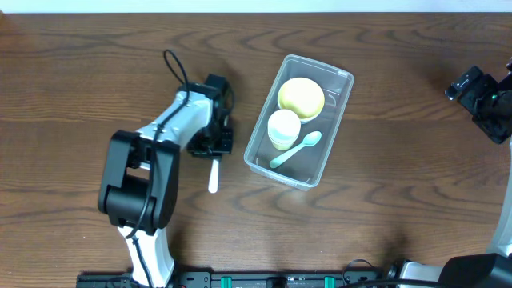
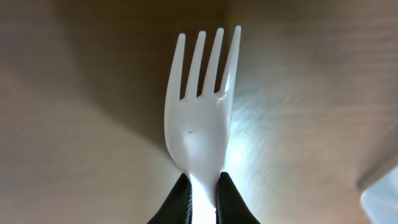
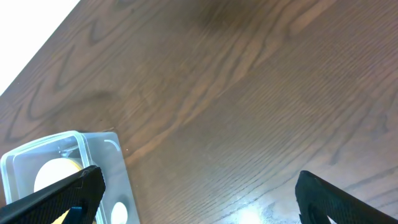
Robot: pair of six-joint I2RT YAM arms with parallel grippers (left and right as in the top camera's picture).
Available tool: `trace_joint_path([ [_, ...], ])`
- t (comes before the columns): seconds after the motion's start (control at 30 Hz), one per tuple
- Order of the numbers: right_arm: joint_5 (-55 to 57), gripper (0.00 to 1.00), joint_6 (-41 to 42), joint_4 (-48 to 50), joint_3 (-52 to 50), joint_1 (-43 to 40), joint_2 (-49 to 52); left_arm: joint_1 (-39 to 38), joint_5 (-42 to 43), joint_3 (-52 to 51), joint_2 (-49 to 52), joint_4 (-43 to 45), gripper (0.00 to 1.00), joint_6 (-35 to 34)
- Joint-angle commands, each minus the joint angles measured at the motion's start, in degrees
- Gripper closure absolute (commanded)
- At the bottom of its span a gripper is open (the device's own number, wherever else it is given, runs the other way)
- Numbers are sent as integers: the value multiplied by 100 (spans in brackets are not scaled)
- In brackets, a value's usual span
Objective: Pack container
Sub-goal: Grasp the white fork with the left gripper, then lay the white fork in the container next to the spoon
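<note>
The left gripper (image 2: 203,194) is clenched on the neck of a white plastic fork (image 2: 200,118); whether the fork touches the wooden table (image 1: 384,224) is hard to tell. The container (image 1: 312,162) lies just right of it, holding a yellow bowl (image 1: 301,97), a white cup (image 1: 283,128) and a teal spoon (image 1: 298,149). The right gripper (image 3: 199,180), jaws spread wide, hangs well right of the container.

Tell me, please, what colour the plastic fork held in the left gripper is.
White. The four-tined plastic fork shows best in the left wrist view.

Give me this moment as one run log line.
left gripper: shut on fork, outside container | container: yellow bowl, white cup, teal spoon inside | right gripper: open, empty
</note>
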Motion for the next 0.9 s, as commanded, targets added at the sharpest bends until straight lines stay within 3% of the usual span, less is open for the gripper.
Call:
trace_joint_path([
  [0.0,0,1,-17,0,20,-35,-31,232,13,717,-789,-273,94,11],
  [0.17,-2,1,-17,0,20,-35,-31,-44,608,1423,-1823,-549,94,619],
  [0.37,0,1,-17,0,20,-35,-31,-1344,603,1473,-2614,-326,94,1600],
  [0.63,0,1,-17,0,20,-35,-31,-2844,105,1097,-2002,334,94,2516],
  [0.87,0,1,-17,-2,20,-37,-31,-3130,85,1078,-942,798,94,2806],
])
